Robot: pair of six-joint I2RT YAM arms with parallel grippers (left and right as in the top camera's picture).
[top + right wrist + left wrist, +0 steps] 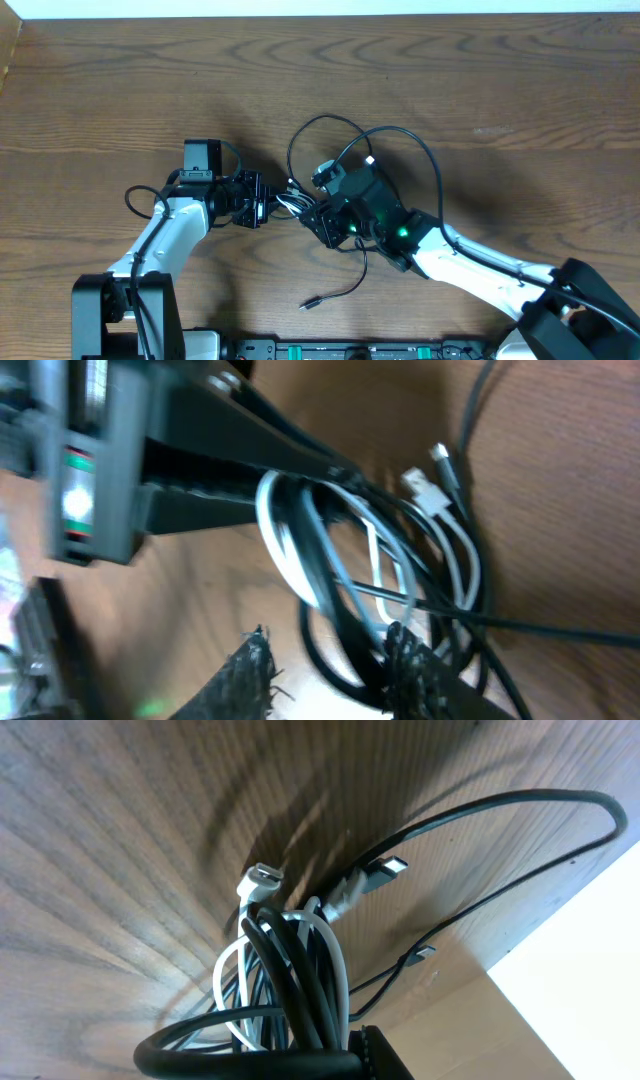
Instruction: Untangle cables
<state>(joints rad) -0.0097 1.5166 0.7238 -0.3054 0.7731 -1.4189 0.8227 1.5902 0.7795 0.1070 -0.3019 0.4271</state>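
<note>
- Cables (290, 203) sit bunched in the middle of the tabletop (100, 90), between the two arms, with thin black loops spreading to the far right.
- Left gripper (262, 205) is clamped tight on the left side of the bundle.
- Right gripper (330, 672) has its fingers apart, with black strands lying between them.
- White cable (225, 982) threads through the black ones.
- One black plug end (310, 302) lies loose on the near side.

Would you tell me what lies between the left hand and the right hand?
A bundle of cables, white and black loops, fills the short gap between the left hand and the right hand, as the overhead view shows.
</note>
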